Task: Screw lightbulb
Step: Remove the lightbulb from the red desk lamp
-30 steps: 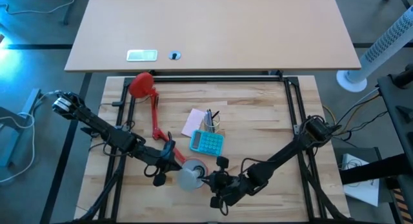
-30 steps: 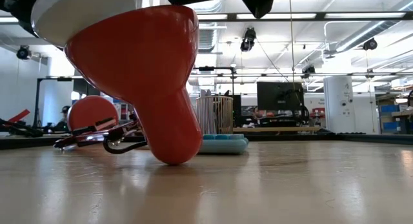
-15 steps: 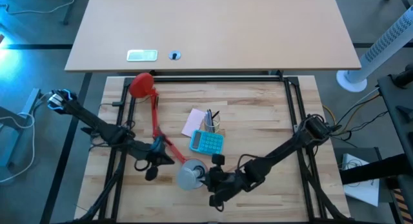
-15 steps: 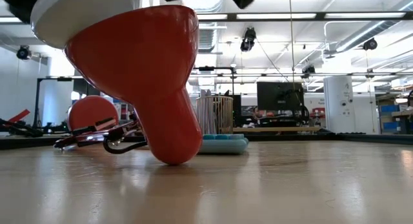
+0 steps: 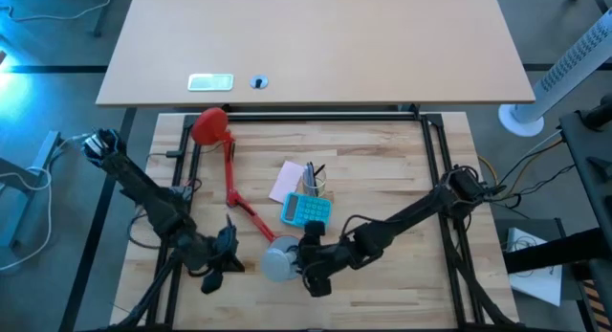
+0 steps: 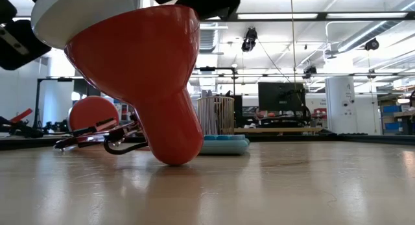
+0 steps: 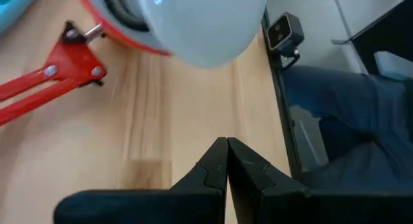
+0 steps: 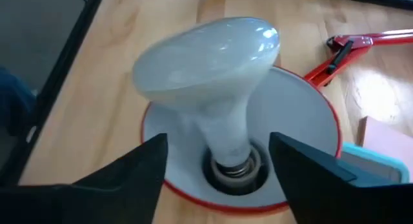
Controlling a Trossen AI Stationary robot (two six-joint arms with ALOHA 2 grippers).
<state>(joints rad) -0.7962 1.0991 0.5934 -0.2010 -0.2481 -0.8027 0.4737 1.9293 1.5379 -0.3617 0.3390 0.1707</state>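
The bulb (image 8: 210, 95) stands with its grey screw base down in the socket of the red-rimmed shade (image 8: 303, 114), its domed head leaning to one side, so it looks seated but not plainly screwed home; the step in hand, as I judge it, is the turning of the bulb in the socket; the right hand (image 8: 216, 166) sits just before it with its fingers (image 8: 122, 175) spread wide, released, one on each side of the neck and touching nothing; the next move calls for closing those fingers lightly on the neck or head, squaring the bulb up, and twisting without tipping the shade; the bulb is matt white, wide and smooth on top, narrowing to the threaded metal; the left hand (image 7: 226, 169) hangs clenched and empty above the counter (image 7: 77, 153), a little off from the shade, with the lamp's red arm (image 7: 45, 85) beyond it.
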